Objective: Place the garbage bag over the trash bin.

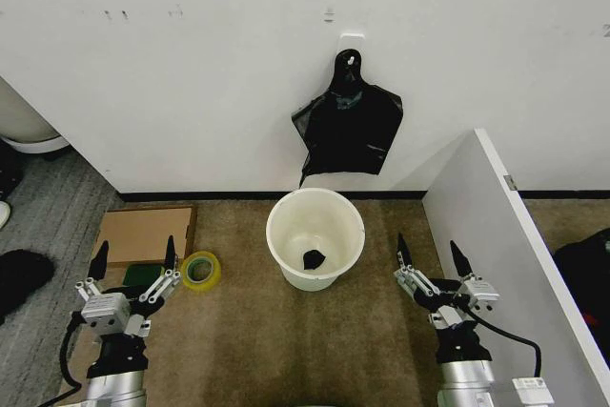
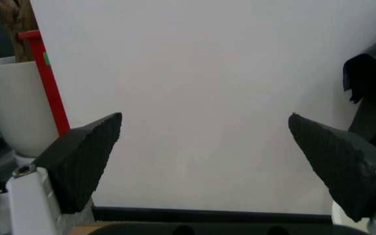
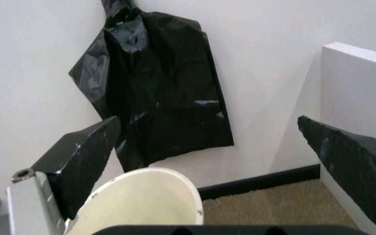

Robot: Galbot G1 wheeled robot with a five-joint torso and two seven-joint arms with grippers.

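Note:
The trash bin (image 1: 286, 233), a round cream-white bucket, stands on the carpet against the wall, midway between my arms; a small black scrap (image 1: 313, 258) lies on its bottom. Its rim (image 3: 142, 196) also shows in the right wrist view. The garbage bag is in view. Above the bin it hangs as a flat black bundle (image 1: 348, 126) (image 3: 162, 98) by its loop top from a wall hook. My left gripper (image 1: 135, 245) (image 2: 204, 117) is open, high and to the left of the bin. My right gripper (image 1: 427, 243) (image 3: 207, 120) is open, to the right of the bin.
A yellow tape roll (image 1: 200, 270) lies left of the bin, beside a cardboard sheet (image 1: 143, 234) and a green object (image 1: 141, 275). A white partition panel (image 1: 496, 235) runs along the right arm. A dark bag (image 1: 586, 274) lies beyond it.

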